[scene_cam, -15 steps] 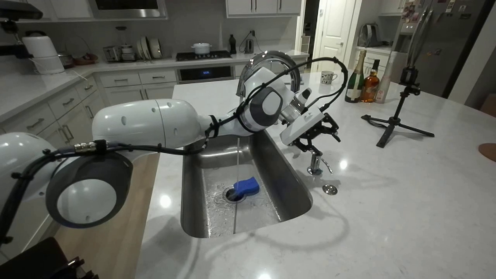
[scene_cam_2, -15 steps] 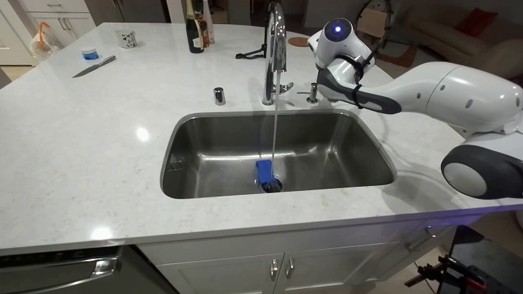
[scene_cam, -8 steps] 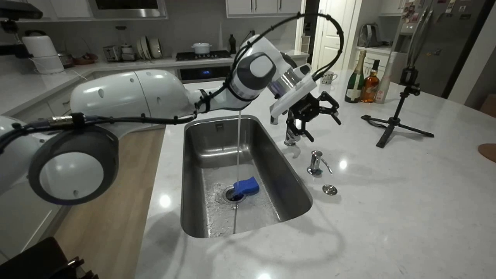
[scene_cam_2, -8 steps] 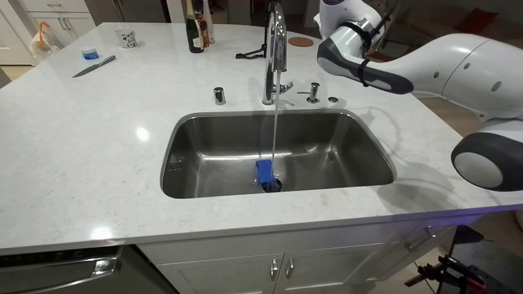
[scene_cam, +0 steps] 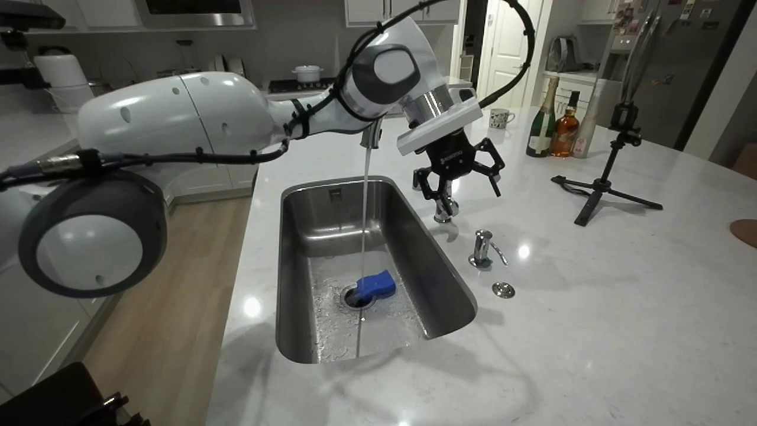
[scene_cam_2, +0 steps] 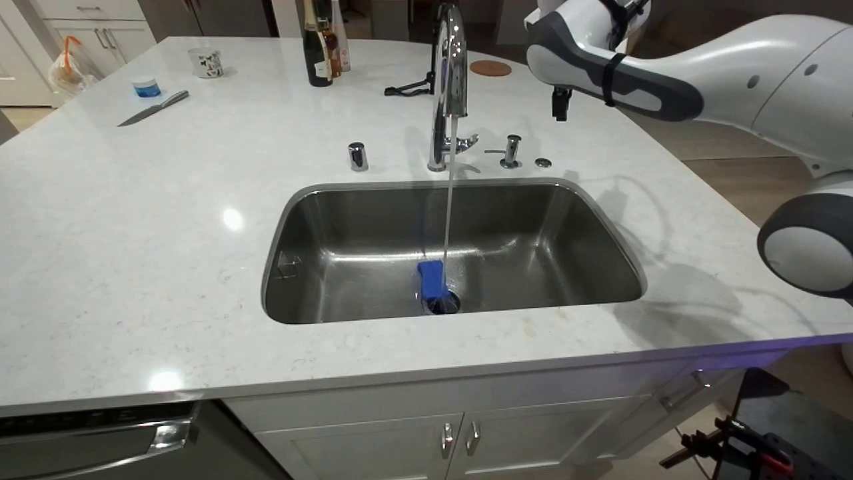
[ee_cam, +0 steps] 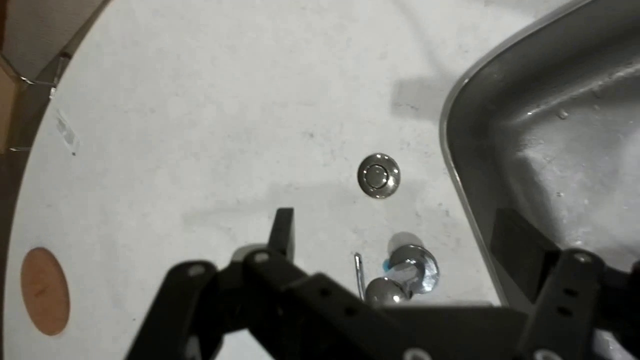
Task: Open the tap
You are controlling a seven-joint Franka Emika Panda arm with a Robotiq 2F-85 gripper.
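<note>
Panda arm (scene_cam_2: 726, 87) higher than half a second ago; Robotiq gripper (scene_cam: 473, 203) spread, gripping nothing, probably raised to clear side lever (scene_cam_2: 468, 143). Chrome gooseneck tap (scene_cam_2: 454, 77) stands behind the sink (scene_cam_2: 373, 217), water (scene_cam_2: 449, 207) already running.

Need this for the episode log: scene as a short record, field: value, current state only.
tap: chrome gooseneck, running
water stream: falls into the sink, near the drain
gripper: open, raised above the counter, nothing held
tap lever: at the tap's base, apart from the gripper
blue sponge-like block: in the sink, at the drain
on counter: chrome pump, chrome cap, three bottles, mug, knife, tripod
task status: water on, looks done
</note>
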